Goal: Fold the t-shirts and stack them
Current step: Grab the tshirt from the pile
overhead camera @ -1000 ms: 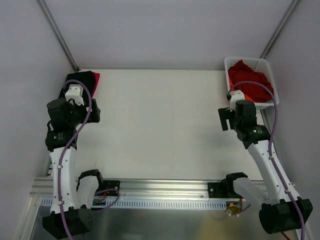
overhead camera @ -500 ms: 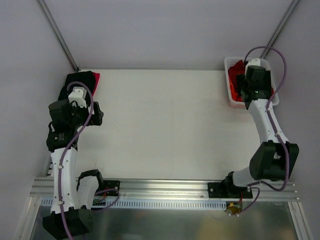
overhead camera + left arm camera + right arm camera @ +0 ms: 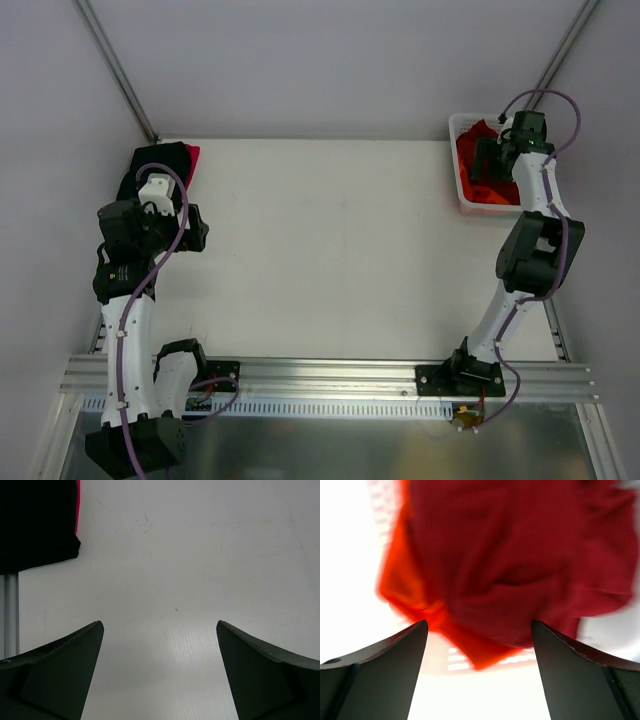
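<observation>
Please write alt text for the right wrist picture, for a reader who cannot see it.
A crumpled dark red t-shirt lies over an orange t-shirt in a white basket, blurred. The right gripper stands open in the foreground, its dark fingers holding nothing.

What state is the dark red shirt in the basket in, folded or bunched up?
Bunched up: the dark red shirt lies rumpled in the basket, partly over an orange shirt.

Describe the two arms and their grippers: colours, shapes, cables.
The left arm and right arm both have white links with bulky black joints, and a purple cable loops along each. The left gripper and right gripper each have two dark, wedge-shaped fingers tapering to blunt tips.
</observation>
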